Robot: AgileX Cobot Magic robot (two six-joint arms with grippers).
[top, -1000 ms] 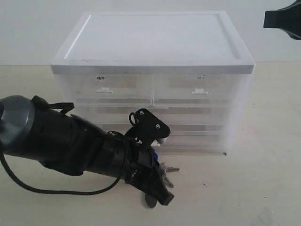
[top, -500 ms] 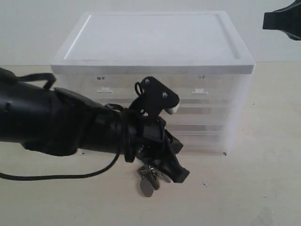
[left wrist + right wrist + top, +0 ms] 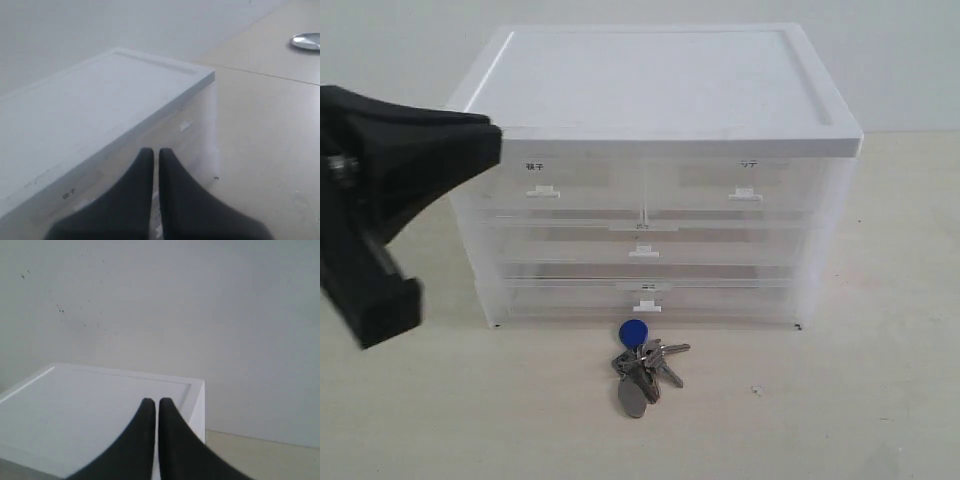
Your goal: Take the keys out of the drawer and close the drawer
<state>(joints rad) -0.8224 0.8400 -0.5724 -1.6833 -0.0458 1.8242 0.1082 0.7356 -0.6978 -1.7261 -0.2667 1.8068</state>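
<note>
The keys (image 3: 642,366), a silver-grey bunch with a round blue tag (image 3: 633,332), lie on the table just in front of the cabinet's bottom drawer, with nothing holding them. The drawer (image 3: 555,186), top left, with a white tab handle (image 3: 542,192) and a bold two-character label, sits flush with its twin. Its label also shows in the left wrist view on the drawer (image 3: 70,193). My left gripper (image 3: 155,151) is shut and empty, high above the cabinet's front left. My right gripper (image 3: 155,401) is shut and empty high up to the right of the cabinet.
The white-topped translucent cabinet (image 3: 650,80) stands at mid-table with its twin top-right drawer (image 3: 740,186) and two full-width drawers below. My left arm (image 3: 380,200) looms large and black at the left edge of the exterior view. A round metal object (image 3: 306,41) lies far off.
My left arm moved away from the keys, leaving them on the table, and rose up and to the left. The right gripper's tip left the exterior view's top right corner.
</note>
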